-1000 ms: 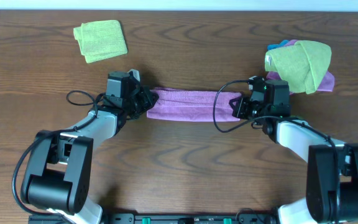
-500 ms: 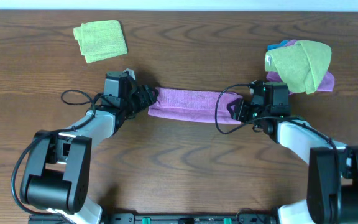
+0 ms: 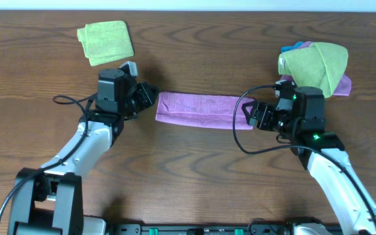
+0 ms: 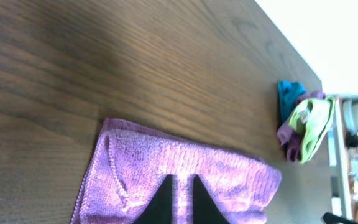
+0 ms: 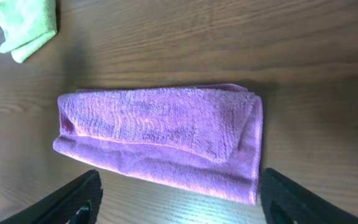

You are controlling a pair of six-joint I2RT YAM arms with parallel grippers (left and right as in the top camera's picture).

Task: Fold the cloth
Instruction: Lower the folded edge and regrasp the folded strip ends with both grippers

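Observation:
The cloth point(image 3: 198, 109) is a lilac-purple towel folded into a long flat strip at the table's middle; it also fills the left wrist view point(image 4: 135, 168) and the right wrist view point(image 5: 160, 134). My left gripper point(image 3: 147, 96) hovers just off its left end, shut with nothing between its fingers; the dark fingertips point(image 4: 166, 196) stand nearly together in front of the cloth, around the gripper's midpoint point(image 4: 181, 180). My right gripper point(image 3: 252, 115) is beside the right end, jaws wide open and empty point(image 5: 179, 202), not touching the cloth.
A folded lime-green towel point(image 3: 106, 42) lies at the back left, also seen as the green towel point(image 5: 27, 22). A bunch of green, purple and blue cloths point(image 3: 315, 65) sits at the back right, close behind my right arm, and shows as the bunch point(image 4: 303, 127).
Both grippers have let go of the cloth's ends and drawn back outward. The right jaws opened wide; the left opened, then shut again empty. The folded cloth lies still.

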